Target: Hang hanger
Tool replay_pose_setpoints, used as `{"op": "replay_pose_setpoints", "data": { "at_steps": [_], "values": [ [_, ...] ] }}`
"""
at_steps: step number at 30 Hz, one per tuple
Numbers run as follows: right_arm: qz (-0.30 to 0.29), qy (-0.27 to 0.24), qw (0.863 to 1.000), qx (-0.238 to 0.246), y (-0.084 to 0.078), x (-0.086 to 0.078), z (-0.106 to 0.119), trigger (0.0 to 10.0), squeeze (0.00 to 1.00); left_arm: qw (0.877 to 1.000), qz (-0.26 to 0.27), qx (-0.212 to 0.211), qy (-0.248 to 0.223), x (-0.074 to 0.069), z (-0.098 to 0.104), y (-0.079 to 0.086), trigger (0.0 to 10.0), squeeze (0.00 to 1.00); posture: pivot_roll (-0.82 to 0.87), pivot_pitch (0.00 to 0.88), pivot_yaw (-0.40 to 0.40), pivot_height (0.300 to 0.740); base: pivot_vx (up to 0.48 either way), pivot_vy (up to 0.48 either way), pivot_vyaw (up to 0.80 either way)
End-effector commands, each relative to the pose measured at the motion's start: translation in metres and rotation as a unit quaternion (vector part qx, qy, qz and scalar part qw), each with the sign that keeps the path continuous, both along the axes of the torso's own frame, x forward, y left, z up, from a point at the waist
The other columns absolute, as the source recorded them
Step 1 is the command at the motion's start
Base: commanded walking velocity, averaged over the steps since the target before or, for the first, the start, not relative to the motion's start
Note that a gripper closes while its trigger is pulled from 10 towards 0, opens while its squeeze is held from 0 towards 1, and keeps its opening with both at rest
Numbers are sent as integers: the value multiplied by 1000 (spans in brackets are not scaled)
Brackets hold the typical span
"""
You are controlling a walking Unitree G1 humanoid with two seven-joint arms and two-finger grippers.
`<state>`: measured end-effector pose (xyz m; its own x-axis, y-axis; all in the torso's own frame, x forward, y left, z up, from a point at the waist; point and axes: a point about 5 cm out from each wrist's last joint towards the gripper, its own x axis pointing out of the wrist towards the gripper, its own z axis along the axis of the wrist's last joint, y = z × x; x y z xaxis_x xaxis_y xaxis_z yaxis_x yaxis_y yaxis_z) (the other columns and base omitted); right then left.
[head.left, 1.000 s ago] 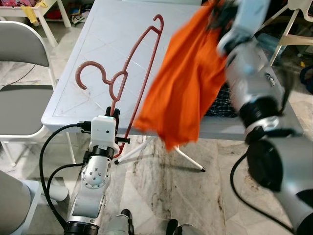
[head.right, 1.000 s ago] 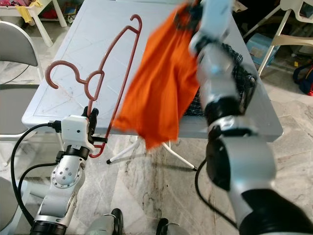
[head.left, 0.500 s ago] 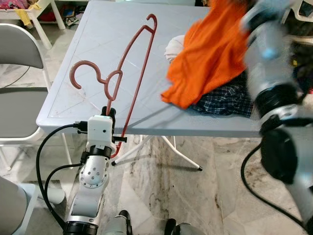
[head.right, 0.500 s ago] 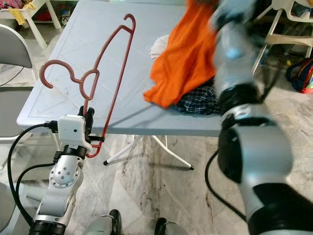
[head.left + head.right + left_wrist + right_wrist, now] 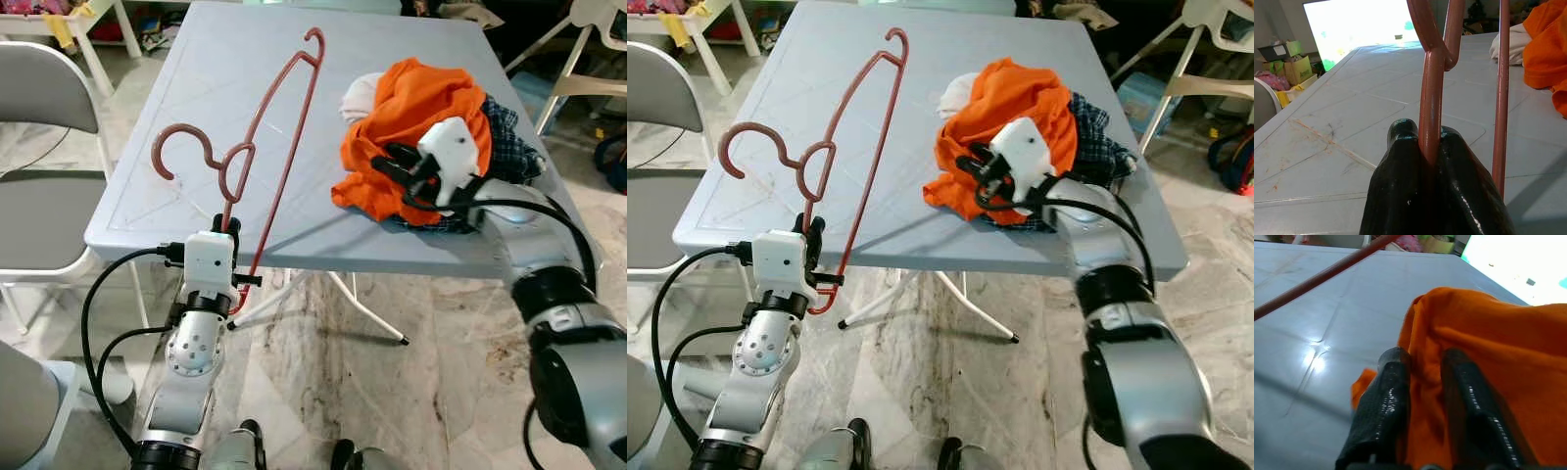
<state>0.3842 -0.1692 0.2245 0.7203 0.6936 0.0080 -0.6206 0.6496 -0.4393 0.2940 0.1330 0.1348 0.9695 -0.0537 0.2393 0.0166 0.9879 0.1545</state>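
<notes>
1. The left tool (image 5: pixel 227 226) is clamped tight on the stem of the reddish-brown plastic hanger (image 5: pixel 263 147), its two glossy black fingers (image 5: pixel 1400 196) pinching the thin rod just below the loop at the neck. It holds the hanger upright and tilted at the near edge of the worktop (image 5: pixel 196 117).

2. Above that tool the hanger's hook curls toward the robot's left, and its long thin shoulder bar rises away over the worktop to a small end hook. The plastic looks smooth, rigid and slightly shiny.

3. The right tool (image 5: pixel 397 174) rests on the orange garment (image 5: pixel 411 108). Its fingers (image 5: pixel 1383 401) stand slightly apart with a fold of the soft, matte orange cloth bunched between them. I cannot tell whether they truly grip the fold or merely press into it.

4. Around that tool the orange garment lies crumpled in a heap on the worktop, on top of a dark checked cloth (image 5: pixel 505 137), with a white cloth (image 5: pixel 361 93) just behind it.

5. The worktop is a pale grey-blue plastic folding table with moulded panel lines and some scuffs. A grey folding chair (image 5: pixel 44 147) stands well off to the left tool's side.

6. Judged as progress: the hanger is in hand but nothing hangs on it, and no rail is visible. Dressing and hanging both remain.
</notes>
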Motion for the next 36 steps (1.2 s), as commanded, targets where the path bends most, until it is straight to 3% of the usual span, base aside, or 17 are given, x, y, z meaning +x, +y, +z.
{"op": "replay_pose_setpoints", "data": {
  "at_steps": [1, 6, 12, 13, 14, 16, 19, 21, 28, 29, 30, 31, 36],
  "values": [
    [19, 7, 1000, -10, -5, -6, -1, 10000, 1000, 1000, 1, 5, 25, -1, -10, 0, 10000, 0, 121, 177, -62, 740, 0, 0, 0],
    [68, 40, 997, -26, -14, -29, -14, 10000, 1000, 1000, -4, 6, 25, 1, -10, -1, 10000, 0, 110, 174, -56, 740, 0, 0, 0],
    [12, 22, 1000, 11, -27, -36, -16, 10000, 1000, 1000, -13, 13, 21, 2, -10, -3, 10000, 0, 103, 173, -53, 740, 0, 0, 0],
    [-13, 15, 999, 45, -26, -39, -19, 10000, 1000, 999, -10, 16, 29, 2, -13, -2, 10000, 0, 88, 179, -47, 740, 0, 0, 0],
    [-13, 15, 999, 45, -26, -39, -19, 10000, 1000, 999, -10, 16, 29, 2, -13, -2, 10000, 0, 88, 179, -47, 740, 0, 0, 0],
    [-99, -2, 984, 145, -25, -45, -24, 10000, 1000, 999, -13, 31, 36, 1, -18, 0, 10000, 0, 68, 191, -35, 740, 0, 0, 0],
    [-138, -14, 975, 176, -25, -48, -29, 10000, 1000, 998, -13, 40, 37, 0, -20, -1, 10000, 0, 64, 196, -30, 740, 0, 0, 0],
    [-194, -21, 954, 226, -26, -54, -36, 10000, 1000, 998, -13, 46, 41, 0, -22, -1, 10000, 0, 50, 204, -17, 740, 0, 0, 0],
    [-271, -27, 925, 265, -22, -68, -47, 10000, 1000, 996, 4, 83, 26, 2, -19, 8, 10000, 0, 35, 206, -9, 740, 0, 0, 0],
    [-282, -21, 917, 282, -19, -67, -48, 10000, 400, 996, 10, 89, 13, 5, -14, 9, 10000, 0, 49, 198, -12, 740, 0, 0, 0],
    [-284, -19, 915, 286, -18, -67, -48, 10000, 400, 996, 12, 88, 11, 6, -13, 9, 10000, 0, 49, 198, -12, 740, 0, 0, 0],
    [-285, -17, 916, 281, -17, -66, -51, 10000, 0, 996, 14, 93, 5, 7, -11, 9, 10000, 0, 61, 190, -11, 740, 0, 0, 0],
    [-266, -11, 926, 269, 0, -59, -51, 10000, 0, 995, 34, 92, -18, 14, 5, 9, 10000, 0, 91, 183, -19, 740, 0, 0, 0]
  ]
}}
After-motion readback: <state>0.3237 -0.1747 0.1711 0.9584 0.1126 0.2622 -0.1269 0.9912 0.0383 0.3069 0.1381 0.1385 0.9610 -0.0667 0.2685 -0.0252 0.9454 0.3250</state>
